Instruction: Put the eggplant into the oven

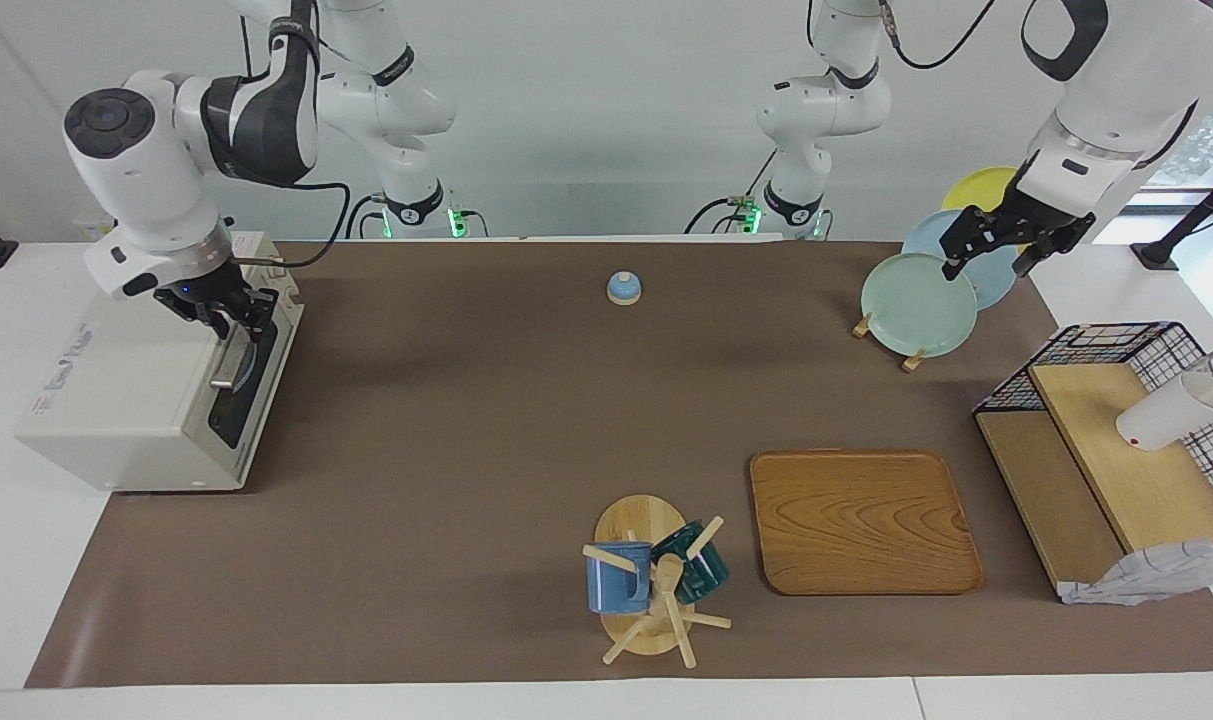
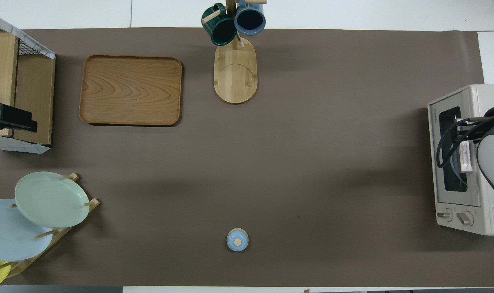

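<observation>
The off-white oven (image 1: 126, 400) stands at the right arm's end of the table; it also shows in the overhead view (image 2: 462, 162). Its dark glass door is shut. My right gripper (image 1: 231, 315) hangs open and empty just above the top edge of the oven's door, over the bar handle (image 1: 228, 365); it also shows in the overhead view (image 2: 462, 124). My left gripper (image 1: 996, 255) waits open and empty in the air near the wire shelf, and shows in the overhead view (image 2: 29, 122). The eggplant is not in view.
A plate rack with green (image 1: 916, 305), blue and yellow plates stands near the left arm. A wooden tray (image 1: 861, 520), a mug tree (image 1: 656, 580) with two mugs, a wire shelf (image 1: 1116, 450) with a white cup and a small blue bell (image 1: 623, 288) are on the brown mat.
</observation>
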`<act>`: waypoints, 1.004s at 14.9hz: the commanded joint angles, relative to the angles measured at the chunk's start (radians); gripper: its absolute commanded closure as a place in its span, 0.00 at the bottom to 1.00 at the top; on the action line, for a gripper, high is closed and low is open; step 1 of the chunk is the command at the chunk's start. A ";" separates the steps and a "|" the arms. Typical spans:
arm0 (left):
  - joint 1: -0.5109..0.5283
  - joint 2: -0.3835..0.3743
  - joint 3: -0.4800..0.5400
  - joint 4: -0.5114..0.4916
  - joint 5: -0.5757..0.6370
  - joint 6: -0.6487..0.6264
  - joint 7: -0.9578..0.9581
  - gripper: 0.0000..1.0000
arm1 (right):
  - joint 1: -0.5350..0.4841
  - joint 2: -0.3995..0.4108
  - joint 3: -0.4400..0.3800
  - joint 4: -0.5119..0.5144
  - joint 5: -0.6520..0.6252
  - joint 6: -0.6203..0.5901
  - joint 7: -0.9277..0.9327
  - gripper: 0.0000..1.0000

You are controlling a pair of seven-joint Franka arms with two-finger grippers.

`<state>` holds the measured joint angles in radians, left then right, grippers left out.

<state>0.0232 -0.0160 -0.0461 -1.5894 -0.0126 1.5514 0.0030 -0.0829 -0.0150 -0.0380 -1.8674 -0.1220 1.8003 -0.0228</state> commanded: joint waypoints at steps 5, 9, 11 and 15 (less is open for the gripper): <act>0.009 -0.012 -0.008 -0.011 0.019 -0.002 -0.009 0.00 | -0.006 -0.078 0.006 0.050 0.091 -0.130 -0.026 0.00; 0.009 -0.012 -0.008 -0.011 0.019 -0.002 -0.009 0.00 | -0.011 -0.059 0.007 0.176 0.119 -0.232 -0.046 0.00; 0.009 -0.012 -0.008 -0.011 0.019 -0.002 -0.009 0.00 | 0.040 -0.013 -0.054 0.284 0.108 -0.317 -0.052 0.00; 0.009 -0.012 -0.008 -0.011 0.019 -0.002 -0.009 0.00 | 0.075 -0.022 -0.094 0.271 0.108 -0.309 -0.060 0.00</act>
<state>0.0232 -0.0160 -0.0461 -1.5894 -0.0126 1.5513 0.0028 -0.0153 -0.0638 -0.1174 -1.6235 -0.0367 1.5038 -0.0524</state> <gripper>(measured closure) 0.000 0.000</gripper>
